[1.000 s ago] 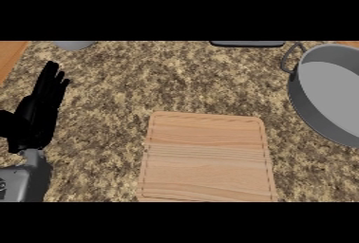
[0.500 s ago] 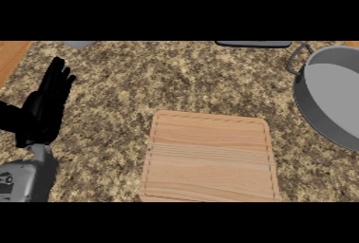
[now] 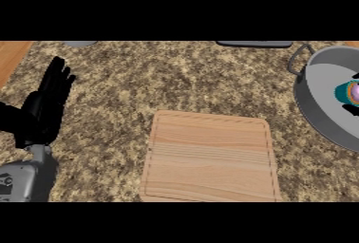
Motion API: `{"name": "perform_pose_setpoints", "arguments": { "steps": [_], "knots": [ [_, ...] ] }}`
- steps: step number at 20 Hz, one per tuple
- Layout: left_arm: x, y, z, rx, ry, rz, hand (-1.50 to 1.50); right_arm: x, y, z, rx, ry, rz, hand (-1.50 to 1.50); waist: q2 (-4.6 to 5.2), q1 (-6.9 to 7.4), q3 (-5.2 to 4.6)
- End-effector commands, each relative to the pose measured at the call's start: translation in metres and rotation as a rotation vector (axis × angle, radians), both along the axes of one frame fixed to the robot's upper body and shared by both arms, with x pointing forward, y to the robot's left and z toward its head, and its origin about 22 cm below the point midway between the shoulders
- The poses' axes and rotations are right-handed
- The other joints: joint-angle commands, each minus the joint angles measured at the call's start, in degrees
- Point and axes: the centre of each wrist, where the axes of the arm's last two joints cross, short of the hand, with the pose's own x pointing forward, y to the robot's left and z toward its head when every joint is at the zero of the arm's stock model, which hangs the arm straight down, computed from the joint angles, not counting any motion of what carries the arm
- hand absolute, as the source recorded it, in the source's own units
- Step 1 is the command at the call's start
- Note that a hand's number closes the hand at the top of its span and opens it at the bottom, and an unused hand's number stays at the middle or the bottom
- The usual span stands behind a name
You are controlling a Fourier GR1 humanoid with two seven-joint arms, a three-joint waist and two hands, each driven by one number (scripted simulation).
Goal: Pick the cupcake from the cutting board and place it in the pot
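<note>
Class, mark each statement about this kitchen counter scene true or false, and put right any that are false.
1. The cutting board has nothing lying on it. True.
2. The cupcake sits on the counter beside the pot. False: it shows inside the pot, at the view's right edge.
3. The left hand is at the view's left side with its fingers straight. True.
4. The left hand is curled round the cupcake. False: it holds nothing and is far from it.
5. The pot stands left of the cutting board. False: it stands to the board's upper right.
</note>
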Motion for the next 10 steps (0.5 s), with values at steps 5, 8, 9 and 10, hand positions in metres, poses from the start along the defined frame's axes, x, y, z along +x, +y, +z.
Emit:
{"name": "perform_pose_setpoints", "arguments": {
  "steps": [5,8,9,10],
  "knots": [
    [0.006,-0.009,-0.005,0.013,-0.007,-0.008,0.00,0.023,0.008,-0.014,0.165,0.222,0.137,-1.50,0.51,0.45,0.09],
    [-0.002,0.002,-0.006,-0.003,-0.008,0.017,0.00,0.010,-0.001,-0.033,0.367,0.182,0.221,-1.50,0.08,-0.25,0.12],
    [0.000,-0.002,-0.011,-0.008,0.004,-0.017,0.00,0.021,0.002,-0.015,0.428,0.160,0.252,-1.50,0.18,-0.17,0.09],
    [0.003,-0.003,-0.003,0.002,-0.002,-0.019,0.00,0.018,0.007,-0.032,0.474,0.161,0.238,-1.50,0.25,-0.17,0.14]
  ]
}}
